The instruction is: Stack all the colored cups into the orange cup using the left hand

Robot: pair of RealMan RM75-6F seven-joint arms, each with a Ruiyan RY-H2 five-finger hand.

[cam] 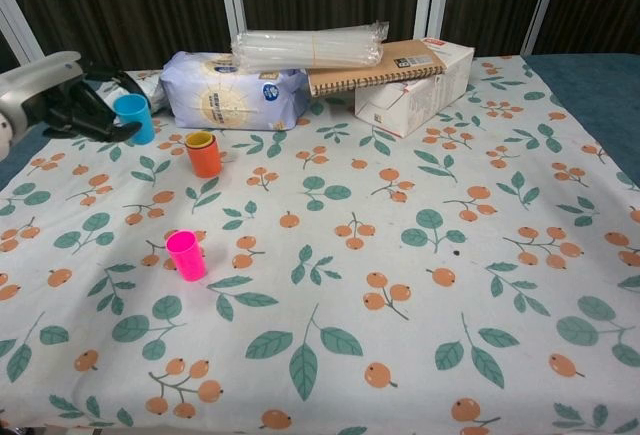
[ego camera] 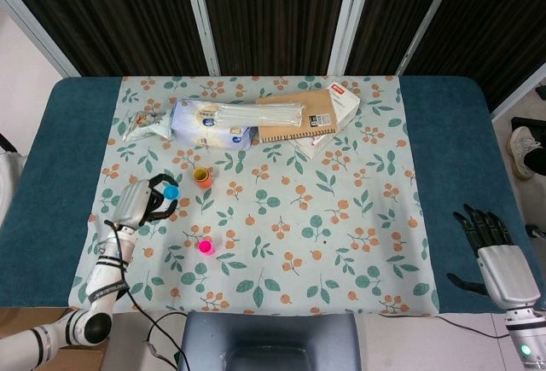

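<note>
Blue cup [cam: 134,118] grasped in left robot hand [cam: 72,103], raised left of orange cup [cam: 203,153].
Pink cup [cam: 186,255] stands nearer than the orange cup on floral-clothed worktop [cam: 420,285]; right robot hand [ego camera: 493,243] released, fingers apart; dark panels behind.

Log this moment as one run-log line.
left robot hand: holds blue cup, raised left of orange cup | pink cup: on cloth | right robot hand: open, idle
</note>
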